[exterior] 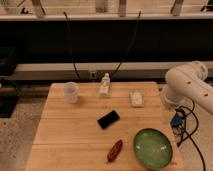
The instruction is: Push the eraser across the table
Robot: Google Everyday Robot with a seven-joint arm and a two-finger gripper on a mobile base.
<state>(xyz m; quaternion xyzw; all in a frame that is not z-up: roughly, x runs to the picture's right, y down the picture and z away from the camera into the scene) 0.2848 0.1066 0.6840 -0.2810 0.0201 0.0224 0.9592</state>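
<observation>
Ok, camera view (the only one we have). Eraser lies flat near the middle of the table, skewed to the planks, with nothing touching it. Arm stands off the right edge. The gripper looks to be the white rounded end of the arm, pointing down, just beside the table's right edge and well apart from the eraser. Can't tell if it's open or closed, and I see nothing held in it. My read: the push hasn't started and the step in hand is the approach.

Neighbours:
- cup back left
- bottle back centre
- white block back right
- brown oblong near the eraser's front
- bowl front right, roughly on the straight line in

How I'd do it:
- Travel high over the bowl and white block, not between them.
- Come down just right of the eraser, low enough to catch its thin edge (too high and the tip likely rides over it).
- Contact the middle of the side. It sits skewed, so an off-centre hit would probably spin it rather than slide it.
- Push left along the planks, since that stretch in front of the cup looks open.
- Go slow and steady, and stop short of the left edge.

Risks: clipping the brown oblong if the line drifts forward, and cables by the arm snagging the table corner.
</observation>
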